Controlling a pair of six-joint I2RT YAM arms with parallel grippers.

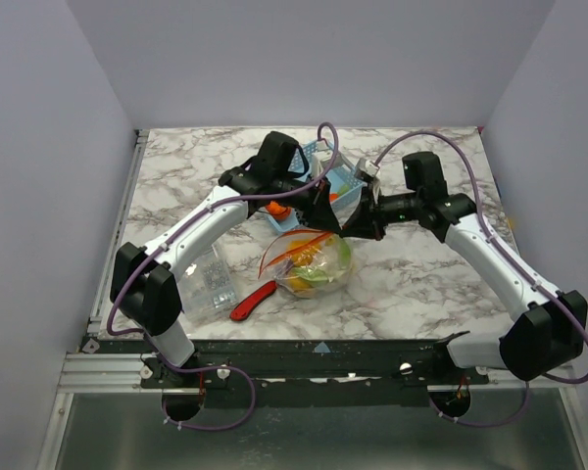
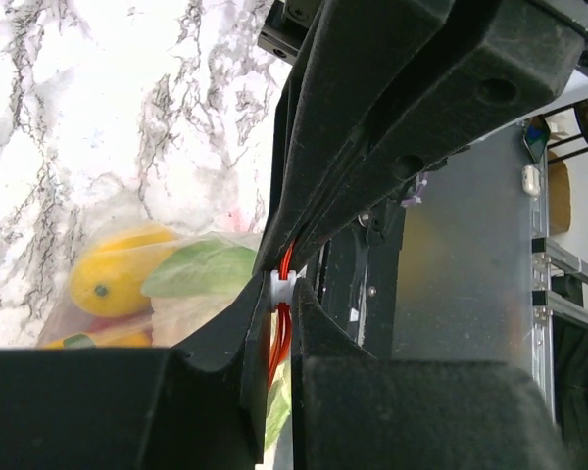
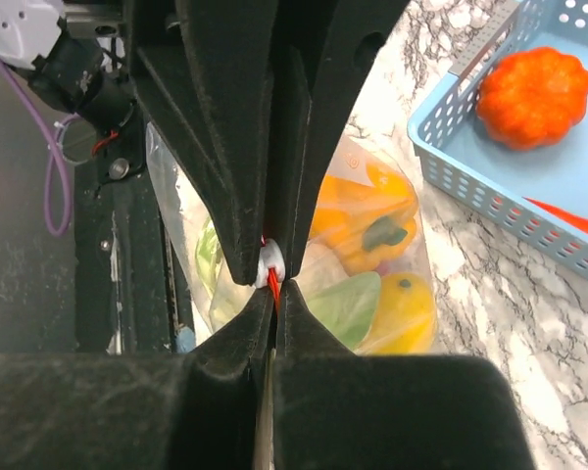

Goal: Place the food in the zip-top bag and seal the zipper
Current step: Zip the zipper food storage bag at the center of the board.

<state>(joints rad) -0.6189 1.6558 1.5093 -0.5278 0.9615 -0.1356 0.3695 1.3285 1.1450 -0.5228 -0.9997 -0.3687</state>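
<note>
Zip-top bag on the marble table, just at the near side of the blue lattice basket, bulging with food: yellow pepper, round yellow piece, green leaf. Orange-red zipper arched along the top of the bag, on the side toward the basket.

Left gripper between basket and bag, jaws closed to a sliver on the zipper, with a white slider pinched in the same grip. Right gripper also at the basket's near edge, jaws pressed together on the same strip.

Orange pumpkin inside the basket. Red utility knife and clear ridged box well off to the near left of the basket.
</note>
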